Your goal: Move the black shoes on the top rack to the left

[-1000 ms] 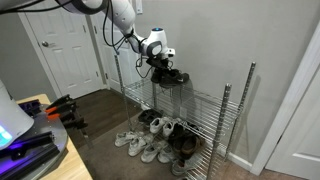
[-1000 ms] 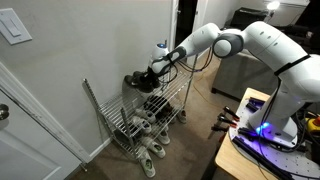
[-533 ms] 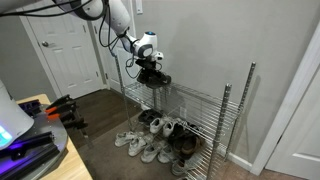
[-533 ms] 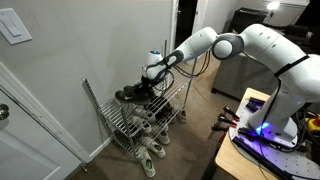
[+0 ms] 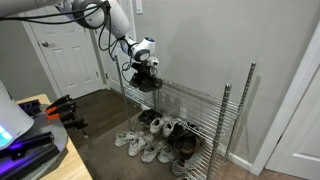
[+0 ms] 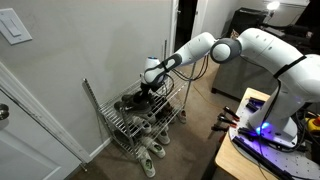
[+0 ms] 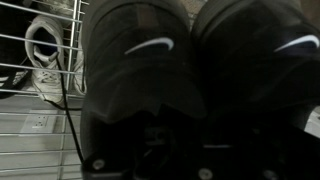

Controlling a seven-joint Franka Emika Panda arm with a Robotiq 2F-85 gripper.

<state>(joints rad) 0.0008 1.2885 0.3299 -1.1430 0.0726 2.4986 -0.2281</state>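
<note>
Black shoes [image 5: 146, 80] hang in the gripper just over the top rack [image 5: 195, 95] along a grey wall [image 5: 230, 40].

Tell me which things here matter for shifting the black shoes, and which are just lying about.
For the job: black shoes; top rack; gripper, holding the shoes.
Lying about: white sneakers below the rack top; dark pair beside them; door; light switch.
</note>
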